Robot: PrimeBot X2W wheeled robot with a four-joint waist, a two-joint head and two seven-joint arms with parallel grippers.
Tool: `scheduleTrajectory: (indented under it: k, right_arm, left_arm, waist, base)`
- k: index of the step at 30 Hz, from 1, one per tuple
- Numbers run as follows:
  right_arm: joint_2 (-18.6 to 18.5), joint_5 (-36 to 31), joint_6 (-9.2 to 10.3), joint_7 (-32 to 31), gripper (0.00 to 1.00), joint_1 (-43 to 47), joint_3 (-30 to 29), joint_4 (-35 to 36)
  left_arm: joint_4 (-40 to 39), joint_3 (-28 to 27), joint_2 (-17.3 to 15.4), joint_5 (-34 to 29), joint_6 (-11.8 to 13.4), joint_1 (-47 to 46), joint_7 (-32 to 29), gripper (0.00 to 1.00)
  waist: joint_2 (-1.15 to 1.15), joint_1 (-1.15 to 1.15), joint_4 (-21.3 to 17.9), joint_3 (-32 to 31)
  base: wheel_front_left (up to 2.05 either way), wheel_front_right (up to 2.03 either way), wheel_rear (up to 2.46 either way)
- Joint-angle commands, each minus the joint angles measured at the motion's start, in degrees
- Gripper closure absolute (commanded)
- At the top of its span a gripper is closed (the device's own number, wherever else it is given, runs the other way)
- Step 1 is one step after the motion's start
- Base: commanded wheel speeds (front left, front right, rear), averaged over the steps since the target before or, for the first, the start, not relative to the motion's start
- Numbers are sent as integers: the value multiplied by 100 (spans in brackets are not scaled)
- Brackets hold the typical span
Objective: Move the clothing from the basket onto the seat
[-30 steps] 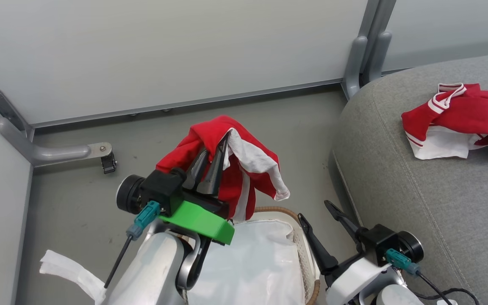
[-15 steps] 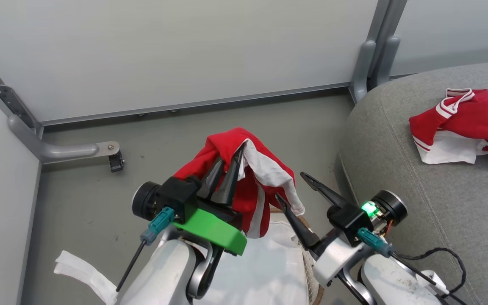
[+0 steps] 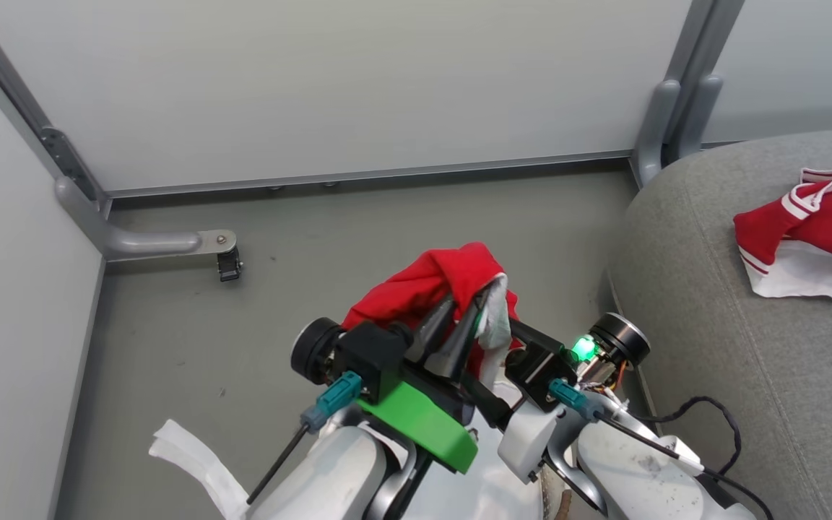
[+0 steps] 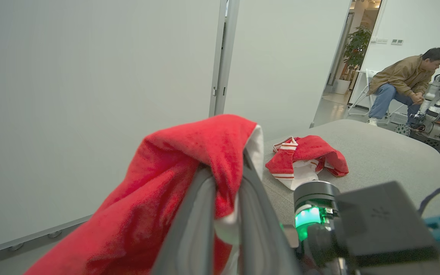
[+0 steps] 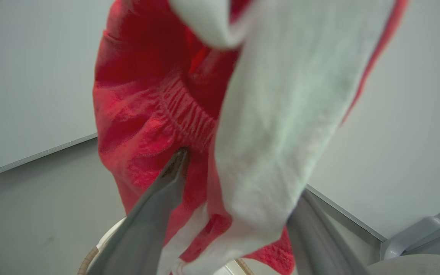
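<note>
**Spotter:** What is the left claw [image 3: 470, 297] doing right now?

**Operator:** It's pinching almost fully shut on the red garment [image 3: 438, 278]. A fold is sitting between its fingertips, and the rest is draping over the fingers and hanging down below them.

**Spotter:** And the other one?

**Operator:** I'm running the right claw [image 5: 243, 173] with its jaws spread wide, gripping nothing. The garment's tail, red with a white panel, is dangling between its two fingers. The basket [image 5: 90, 259] rim is peeking out just beneath them.

**Spotter:** How are you expecting the cloth to behave?

**Operator:** I'm reading it as light, limp and slightly fuzzy — not slippery, nothing to break. It's sagging wherever it isn't supported, so a thin pinch is risking a layer sliding free. I'm eyeing the gathered elastic band just beyond one right fingertip — thick, bunched, the best place to bite.

**Spotter:** Where is it going?

**Operator:** The seat [image 3: 734, 375] is lying beyond the right claw's outer side. A second garment [image 3: 813, 231] is already resting there, well apart from both claws.
</note>
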State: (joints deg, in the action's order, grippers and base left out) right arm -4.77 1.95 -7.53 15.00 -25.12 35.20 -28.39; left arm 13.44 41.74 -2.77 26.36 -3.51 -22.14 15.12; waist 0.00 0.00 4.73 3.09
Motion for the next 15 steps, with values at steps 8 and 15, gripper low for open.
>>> scheduleTrajectory:
  k: [8, 15]
  right_arm:
    - [149, 370, 8, 26, 100, -130, -67, -311]
    - [161, 584, 8, 26, 100, -4, -188, -196]
  left_arm:
    - [-16, 354, -23, 195, 91, -172, 4, 100]
    - [62, 224, -22, 146, 161, -157, 4, 78]
  waist:
    - [0, 0, 305, 6]
    - [0, 0, 249, 58]
  base:
    - [0, 0, 0]
    - [0, 0, 0]
